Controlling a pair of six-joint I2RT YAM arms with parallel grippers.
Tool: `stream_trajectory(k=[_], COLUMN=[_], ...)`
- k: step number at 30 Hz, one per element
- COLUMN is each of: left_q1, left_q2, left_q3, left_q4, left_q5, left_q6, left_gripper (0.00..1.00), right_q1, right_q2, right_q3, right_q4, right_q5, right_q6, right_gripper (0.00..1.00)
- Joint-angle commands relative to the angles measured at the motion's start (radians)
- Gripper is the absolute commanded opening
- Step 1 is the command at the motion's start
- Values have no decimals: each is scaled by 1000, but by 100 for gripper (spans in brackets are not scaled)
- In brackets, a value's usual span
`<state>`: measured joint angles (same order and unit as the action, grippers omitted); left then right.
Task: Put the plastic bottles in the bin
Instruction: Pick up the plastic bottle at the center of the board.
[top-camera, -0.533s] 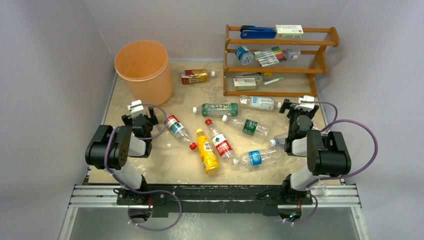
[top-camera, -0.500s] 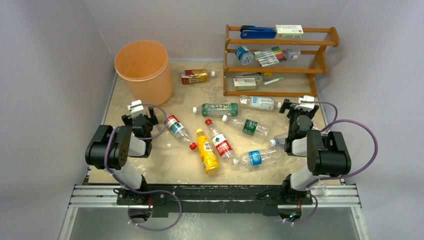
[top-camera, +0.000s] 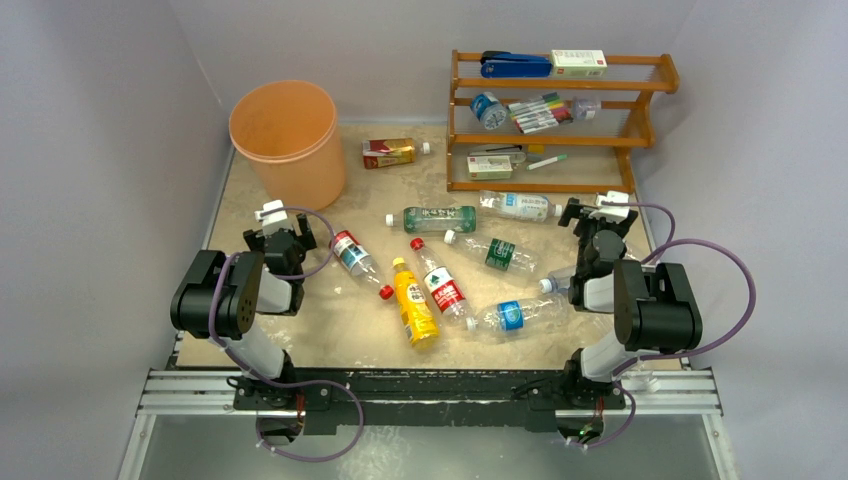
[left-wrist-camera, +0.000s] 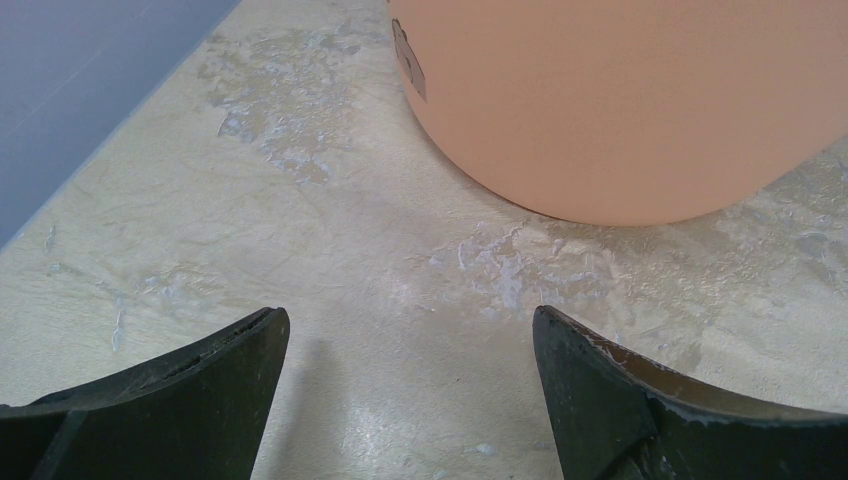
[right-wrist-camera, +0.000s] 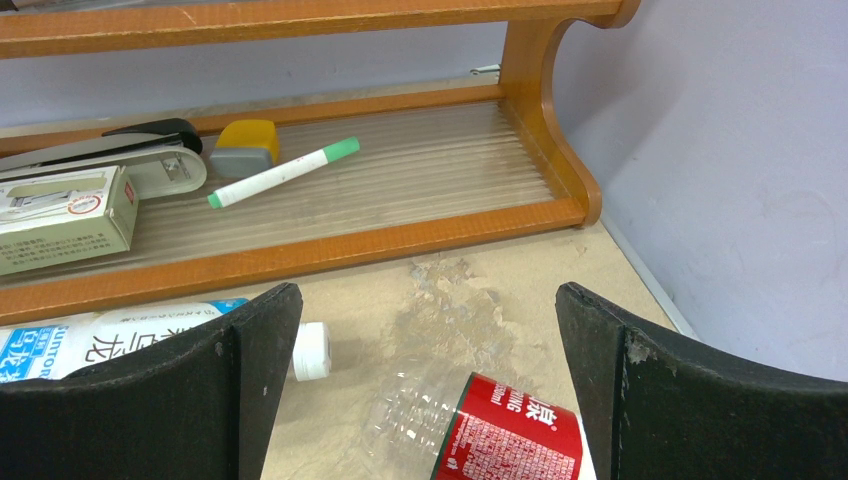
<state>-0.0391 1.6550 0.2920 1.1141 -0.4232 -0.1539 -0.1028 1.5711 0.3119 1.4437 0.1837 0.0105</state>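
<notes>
The bin (top-camera: 288, 140) stands at the far left of the table (top-camera: 300, 330), and the shelf rack (top-camera: 560, 120) at the far right. The plastic bottles (top-camera: 440, 285) lie scattered across the middle, one between bin and rack.

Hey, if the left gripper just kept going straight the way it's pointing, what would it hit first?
Probably the bin: it stands just ahead of the open left gripper, with only bare table between them. Depth is hard to judge.

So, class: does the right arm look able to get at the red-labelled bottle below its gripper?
Probably yes: the right gripper is open, and the red-labelled bottle shows between its fingers with nothing covering it.
</notes>
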Motion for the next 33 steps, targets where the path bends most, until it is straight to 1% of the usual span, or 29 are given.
stream_trajectory(k=[1, 5, 8, 10, 11, 13, 15, 19, 25, 28, 30, 33], left_q1=[8, 8, 8, 8, 8, 8, 8, 7, 7, 7, 7, 8], left_q2=[-3, -39, -128, -204, -241, -300, -333, -421, -620, -700, -729, -748], left_q3=[18, 6, 10, 50, 84, 162, 223, 306, 355, 389, 427, 460], left_q4=[61, 60, -34, -168, -312, -510, -641, -841, -1018, -1110, -1192, -1304], left_q5=[-2, -12, -43, -77, -90, -103, -94, -17, 128, 206, 254, 363], left_q6=[-1, 3, -15, -56, -81, -139, -174, -234, -362, -453, -523, -573], left_gripper=[92, 92, 92, 92, 92, 92, 92, 92, 92, 92, 92, 92], right_q1=[5, 5, 4, 4, 5, 5, 5, 5, 5, 5, 5, 4], right_q2=[-19, -91, -178, -234, -263, -323, -392, -516, -660, -731, -764, -748], right_q3=[-6, -16, 11, 33, 44, 65, 89, 166, 282, 331, 388, 511], right_q4=[76, 34, -110, -202, -252, -343, -440, -636, -909, -1021, -1117, -1299], right_q5=[-127, -130, -158, -200, -218, -259, -305, -374, -497, -520, -551, -658], right_q6=[-60, -63, -62, -58, -46, -25, -1, 78, 149, 202, 248, 280], right_gripper=[100, 100, 100, 100, 100, 100, 100, 100, 100, 100, 100, 100])
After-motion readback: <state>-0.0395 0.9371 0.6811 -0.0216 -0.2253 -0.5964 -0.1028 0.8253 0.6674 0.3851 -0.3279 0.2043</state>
